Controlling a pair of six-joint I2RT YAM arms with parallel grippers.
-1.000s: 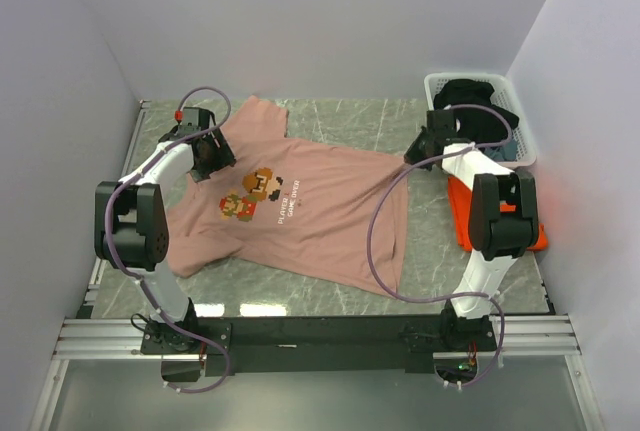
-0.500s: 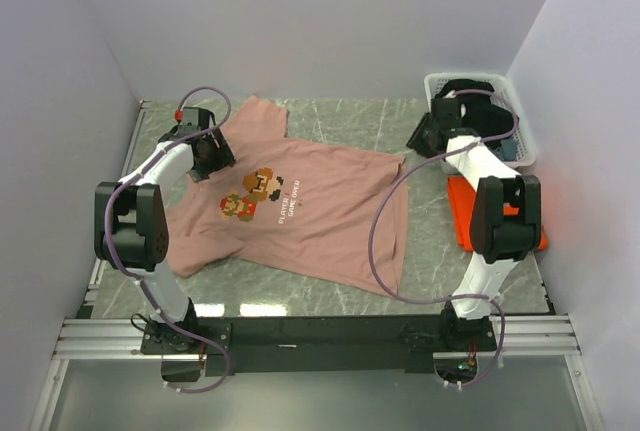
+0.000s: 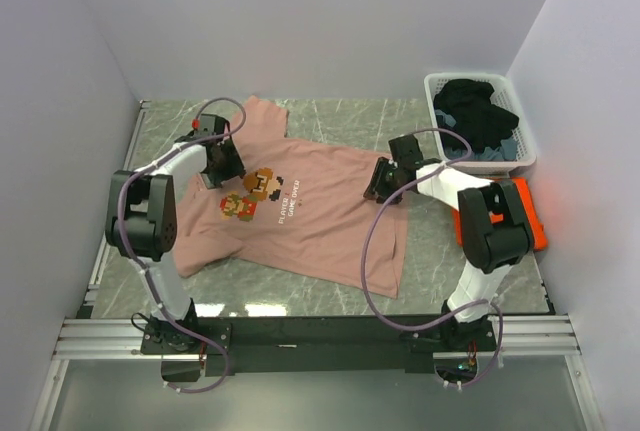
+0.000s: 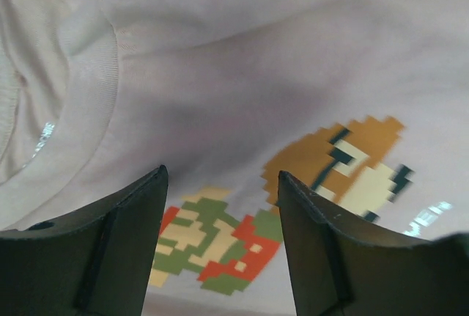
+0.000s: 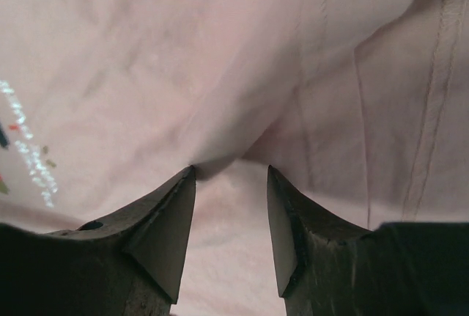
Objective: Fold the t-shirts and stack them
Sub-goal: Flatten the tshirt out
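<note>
Up close on the left wrist, the open left tool (image 4: 220, 177) frames the pixel-art graphic (image 4: 337, 162) and ribbed collar (image 4: 88, 89); the right tool (image 5: 231, 173), jaws apart, hangs over a raised crease; overhead, the dusty-pink tee (image 3: 320, 231) lies spread on the grey marble tabletop (image 3: 340, 116); the orange tee (image 3: 535, 216) lies at right; pale walls (image 3: 320, 21) surround.

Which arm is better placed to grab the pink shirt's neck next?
Left, likely: the left end effector, open, hovers beside the collar of the pink t-shirt; the right end effector sits over the hem.
</note>
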